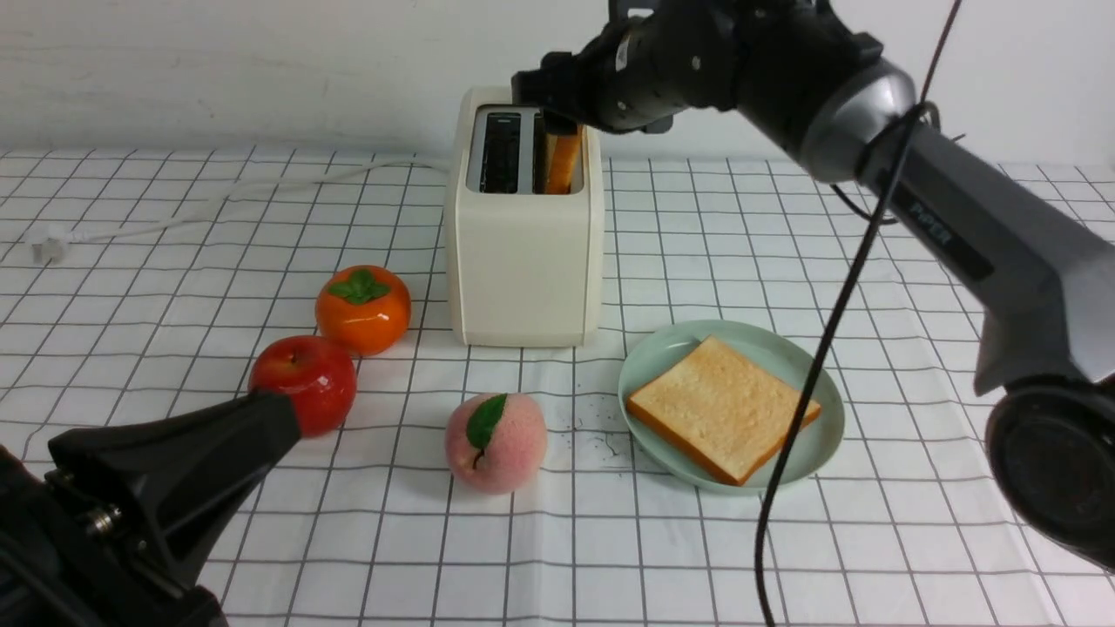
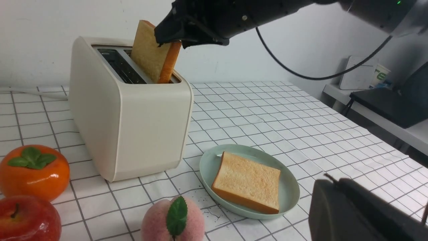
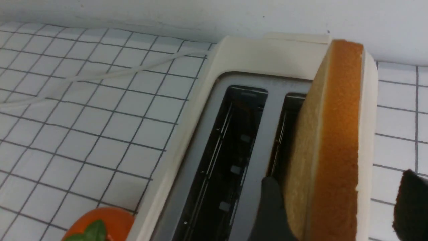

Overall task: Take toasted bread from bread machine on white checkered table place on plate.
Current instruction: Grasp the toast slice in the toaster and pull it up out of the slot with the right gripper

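The cream bread machine (image 1: 523,252) stands at the back of the white checkered table (image 1: 871,261). One toasted bread slice (image 1: 564,161) stands upright in its right slot, leaning outward. My right gripper (image 1: 562,122) is open around that slice's top. In the right wrist view one finger (image 3: 271,207) touches the slice's pale face (image 3: 301,167) and the other finger (image 3: 411,204) stands apart from it. The second slice (image 1: 719,405) lies flat on the mint-green plate (image 1: 671,348) in front of the toaster's right side. My left gripper (image 1: 283,409) is shut and empty, raised at the front left.
An orange persimmon (image 1: 363,309), a red apple (image 1: 305,383) and a pink peach (image 1: 495,442) sit in front of the toaster, left of the plate. The toaster's white cord (image 1: 218,200) runs left to a plug (image 1: 48,244). A black cable (image 1: 810,392) hangs from my right arm.
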Robot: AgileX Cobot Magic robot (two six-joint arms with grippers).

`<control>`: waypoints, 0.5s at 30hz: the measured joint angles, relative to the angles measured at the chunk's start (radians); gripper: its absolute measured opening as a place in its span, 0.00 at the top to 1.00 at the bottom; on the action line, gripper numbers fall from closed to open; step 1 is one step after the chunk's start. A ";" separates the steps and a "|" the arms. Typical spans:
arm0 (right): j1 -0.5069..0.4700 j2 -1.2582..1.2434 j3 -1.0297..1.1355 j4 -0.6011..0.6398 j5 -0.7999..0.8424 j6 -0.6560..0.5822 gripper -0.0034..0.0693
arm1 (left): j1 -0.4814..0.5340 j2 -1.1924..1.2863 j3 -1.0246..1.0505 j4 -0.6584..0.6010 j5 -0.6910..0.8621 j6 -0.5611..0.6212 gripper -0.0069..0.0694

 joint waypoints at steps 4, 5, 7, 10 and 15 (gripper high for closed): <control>0.000 0.015 0.000 -0.002 -0.031 0.012 0.59 | 0.000 0.000 0.000 0.000 0.001 0.000 0.93; 0.000 0.015 0.000 -0.002 -0.039 0.012 0.66 | 0.000 0.000 0.000 0.000 0.001 0.000 0.92; 0.000 0.014 0.000 -0.002 -0.045 0.015 0.77 | 0.000 0.000 0.000 0.000 0.001 0.000 0.93; 0.000 0.006 0.000 -0.001 -0.043 0.016 0.80 | 0.000 0.000 0.000 0.000 0.006 0.000 0.92; 0.000 -0.134 0.001 -0.001 0.032 0.008 0.80 | 0.000 0.000 -0.002 0.000 0.027 0.000 0.92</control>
